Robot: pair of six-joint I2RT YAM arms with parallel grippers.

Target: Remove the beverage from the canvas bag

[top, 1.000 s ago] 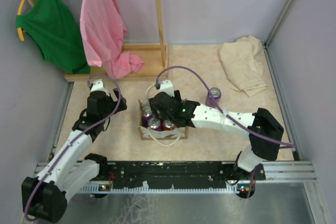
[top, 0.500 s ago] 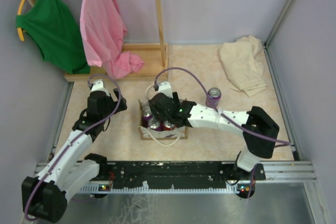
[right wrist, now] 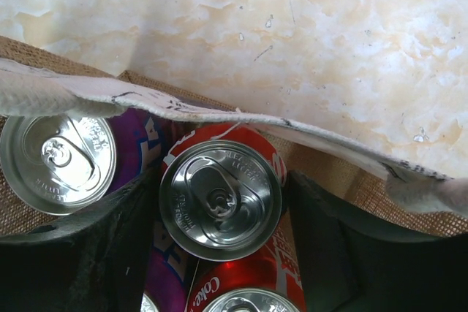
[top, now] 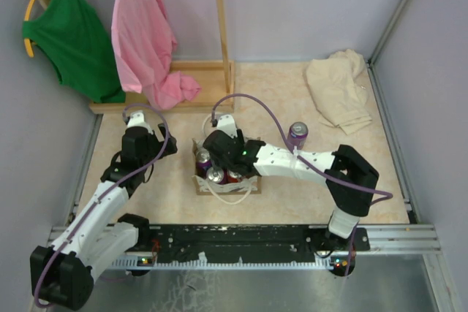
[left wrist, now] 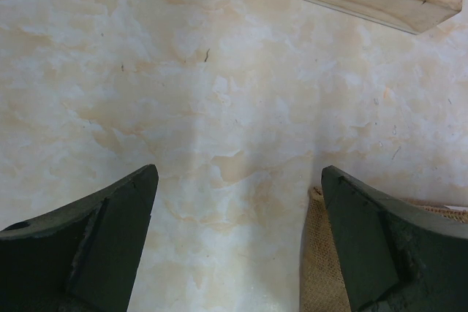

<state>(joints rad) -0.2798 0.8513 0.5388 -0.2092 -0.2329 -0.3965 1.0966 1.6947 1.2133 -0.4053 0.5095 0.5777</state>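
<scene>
- Right, my right gripper [right wrist: 219, 206] is down in the bag, with its two dark fingers [right wrist: 88, 253] either side of a red can [right wrist: 221, 188] in the middle of the wrist picture.
- Both fingers sit tight against that can's sides, but I cannot tell whether they are squeezing it or only flanking it.
- The red can stands upright inside the bag [right wrist: 376, 199], with its silver top facing the camera.
- A purple can [right wrist: 58, 162] stands just beside it at the left edge of the frame, and a second red can [right wrist: 248, 301] shows at the bottom edge.
- A white handle [right wrist: 307, 133] crosses the frame just above the can tops.
- From above, the bag sits left of centre on the table [top: 292, 199], under the right arm's wrist.
- My left gripper [left wrist: 238, 242] is released, its fingers [left wrist: 95, 253] spread wide over bare table with nothing between them.
- A corner of the bag shows beside its right-hand finger at the lower right of that wrist picture.
- A lone can [top: 297, 135] stands upright on the table right of centre, apart from the bag.
- A beige cloth [top: 338, 93] lies at the upper right.
- A pink shirt [top: 146, 42] and a green shirt [top: 73, 34] hang at the upper left by a wooden rack [top: 219, 20].
</scene>
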